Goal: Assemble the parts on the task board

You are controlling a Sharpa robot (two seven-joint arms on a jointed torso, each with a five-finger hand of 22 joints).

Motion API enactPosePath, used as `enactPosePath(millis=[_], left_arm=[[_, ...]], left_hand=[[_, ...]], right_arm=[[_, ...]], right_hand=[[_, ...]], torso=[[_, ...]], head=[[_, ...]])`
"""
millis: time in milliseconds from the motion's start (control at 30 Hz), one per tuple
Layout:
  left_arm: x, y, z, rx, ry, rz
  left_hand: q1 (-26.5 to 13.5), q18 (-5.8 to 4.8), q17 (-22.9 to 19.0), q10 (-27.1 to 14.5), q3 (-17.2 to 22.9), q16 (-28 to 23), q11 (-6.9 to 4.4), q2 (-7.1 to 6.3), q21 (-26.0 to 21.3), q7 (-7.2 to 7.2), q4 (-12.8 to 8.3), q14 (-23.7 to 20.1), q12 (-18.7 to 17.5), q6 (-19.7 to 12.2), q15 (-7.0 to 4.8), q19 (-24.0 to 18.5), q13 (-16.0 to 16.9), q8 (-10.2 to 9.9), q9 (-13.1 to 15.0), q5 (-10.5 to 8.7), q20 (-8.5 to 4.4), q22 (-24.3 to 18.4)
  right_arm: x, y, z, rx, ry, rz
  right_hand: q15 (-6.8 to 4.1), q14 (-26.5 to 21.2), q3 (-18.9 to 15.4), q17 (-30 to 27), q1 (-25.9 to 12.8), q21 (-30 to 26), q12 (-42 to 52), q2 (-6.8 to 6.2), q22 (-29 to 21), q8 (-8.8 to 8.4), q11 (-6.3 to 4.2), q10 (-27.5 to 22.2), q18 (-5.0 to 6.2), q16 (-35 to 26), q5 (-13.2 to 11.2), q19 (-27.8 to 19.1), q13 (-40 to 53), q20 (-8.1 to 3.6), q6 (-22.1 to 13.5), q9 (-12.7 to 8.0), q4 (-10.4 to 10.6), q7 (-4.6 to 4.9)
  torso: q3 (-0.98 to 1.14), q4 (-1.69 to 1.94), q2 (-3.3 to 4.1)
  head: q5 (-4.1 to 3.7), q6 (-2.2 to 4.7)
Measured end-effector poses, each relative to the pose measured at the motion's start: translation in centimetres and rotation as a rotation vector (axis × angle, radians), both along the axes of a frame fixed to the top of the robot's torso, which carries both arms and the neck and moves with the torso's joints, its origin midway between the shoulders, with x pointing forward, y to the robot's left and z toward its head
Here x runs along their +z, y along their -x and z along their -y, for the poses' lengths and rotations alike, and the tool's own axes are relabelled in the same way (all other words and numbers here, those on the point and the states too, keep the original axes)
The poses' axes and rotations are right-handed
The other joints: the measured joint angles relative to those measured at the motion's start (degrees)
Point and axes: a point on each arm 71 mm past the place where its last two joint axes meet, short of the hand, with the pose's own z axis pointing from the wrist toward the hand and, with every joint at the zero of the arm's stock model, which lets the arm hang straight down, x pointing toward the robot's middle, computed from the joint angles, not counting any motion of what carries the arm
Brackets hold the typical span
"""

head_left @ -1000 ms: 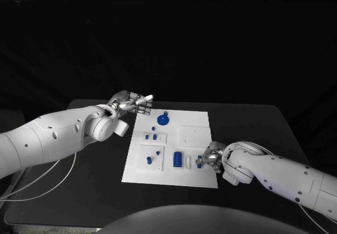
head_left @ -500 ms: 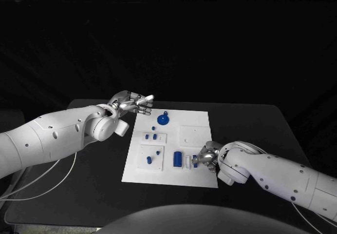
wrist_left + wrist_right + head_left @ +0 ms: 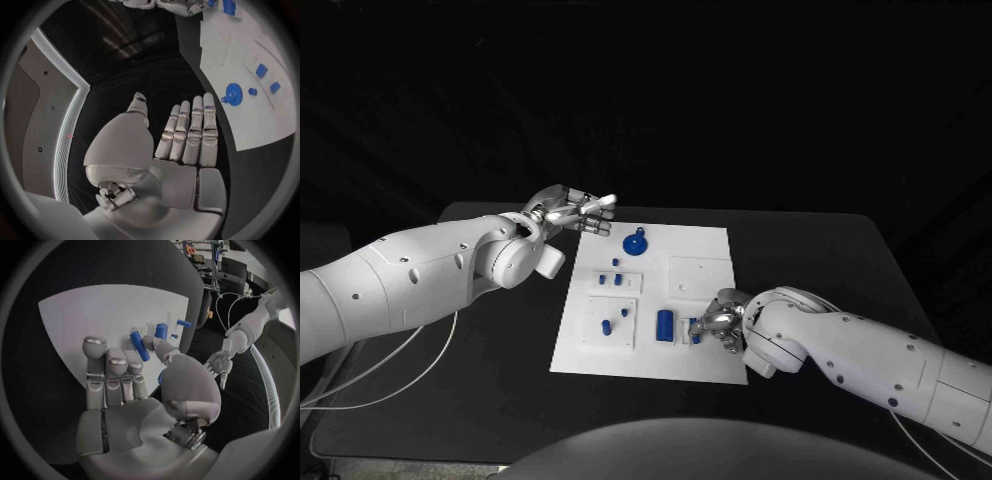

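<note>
The white task board [image 3: 704, 250] lies mid-frame on the black surface [image 3: 488, 340]. The right robot hand [image 3: 721, 322] sits at its lower right part, fingertips touching a small blue part [image 3: 695, 337]; whether it grips it, I cannot tell. The left robot hand [image 3: 571, 212] hovers spread and empty off the board's upper left corner, near a round blue part [image 3: 635, 245].

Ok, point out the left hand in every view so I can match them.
Head view: left hand hovers off the task board's far left corner.
Left wrist view: left hand mid-picture, board beyond.
Right wrist view: left hand past the board.
Shared landmark: the white board.
</note>
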Motion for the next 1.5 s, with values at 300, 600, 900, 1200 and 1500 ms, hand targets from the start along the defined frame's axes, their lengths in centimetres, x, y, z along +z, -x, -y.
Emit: enactPosePath(millis=[300, 600, 900, 1200, 1500], left_arm=[[-0.03, 0.02, 0.01, -0.003, -0.002, -0.004], [-0.08, 0.02, -0.03, -0.005, -0.005, -0.010], [-0.11, 0.02, -0.01, -0.007, -0.006, -0.013], [-0.13, 0.03, -0.02, -0.008, -0.008, -0.014], [-0.14, 0.03, 0.00, -0.010, -0.010, -0.016]], left_hand=[[0.00, 0.00, 0.00, 0.00, -0.17, 0.00, 0.00, 0.00, 0.00, 0.00, 0.15, -0.20, 0.00, 0.00, 0.20, 0.00, 0.00, 0.00, 0.00, 0.00, 0.00, 0.00], [0.00, 0.00, 0.00, 0.00, 0.06, 0.00, 0.00, 0.00, 0.00, 0.00, 0.38, -0.20, 0.00, 0.00, 0.20, 0.00, 0.00, 0.00, 0.00, 0.00, 0.00, 0.00], [0.00, 0.00, 0.00, 0.00, 0.06, 0.00, 0.00, 0.00, 0.00, 0.00, 0.38, -0.20, 0.00, 0.00, 0.20, 0.00, 0.00, 0.00, 0.00, 0.00, 0.00, 0.00], [0.00, 0.00, 0.00, 0.01, 0.06, 0.00, 0.00, 0.00, 0.00, 0.00, 0.38, -0.20, 0.00, 0.00, 0.20, 0.00, 0.00, 0.00, 0.00, 0.00, 0.00, 0.00], [0.00, 0.00, 0.00, 0.01, 0.07, 0.00, -0.01, 0.00, 0.00, 0.00, 0.38, -0.20, 0.00, 0.00, 0.20, 0.00, 0.00, 0.00, 0.00, 0.00, 0.00, 0.00]], right_arm=[[-0.02, -0.04, -0.19, 0.005, -0.002, -0.003], [-0.09, -0.07, -0.34, 0.009, -0.004, -0.005], [-0.19, -0.20, -0.32, 0.007, -0.002, -0.007], [-0.23, -0.21, -0.41, 0.010, -0.002, -0.009], [-0.21, -0.21, -0.45, 0.012, -0.002, -0.009]], right_hand=[[0.01, 0.00, -6.54, -0.05, 1.69, -0.21, 0.00, 2.95, -0.91, 0.00, 0.00, 0.00, 0.00, 0.00, -9.09, 0.00, 0.00, 0.00, 0.14, 0.74, -2.33, -0.55], [0.01, 0.00, -10.05, -0.05, 2.16, -0.21, 0.00, 3.99, -1.38, 0.08, -0.33, 0.35, 0.03, 0.00, -13.28, 0.00, 0.00, 0.00, 0.52, -0.01, -1.07, -0.94], [0.01, -0.01, -11.53, -0.05, 1.99, -0.21, 0.00, 3.81, -1.72, 0.22, -0.61, 0.64, 0.04, 0.00, -18.70, 0.00, 0.00, 0.00, 0.70, -0.64, 1.39, -1.12], [0.00, -0.01, -12.56, -0.04, 1.29, -0.21, 0.00, 3.12, -1.99, -0.01, -0.91, 0.94, 0.04, 0.00, -22.31, 0.00, 0.05, 0.00, 0.95, -1.14, 4.33, -1.37], [0.00, -0.01, -14.38, 0.05, 2.10, -0.21, 0.00, 1.77, -2.14, -0.01, -0.91, 0.94, 0.04, 0.00, -23.47, 0.00, 0.04, 0.00, 0.96, -1.40, 6.61, -1.37]], torso=[[0.01, -0.02, 0.01], [0.01, -0.02, 0.03], [0.01, -0.01, 0.02], [0.01, 0.00, 0.01], [0.01, -0.04, 0.01]], head=[[0.14, -0.08], [0.48, -0.05], [0.47, -0.08], [0.45, -0.13], [0.56, -0.13]])
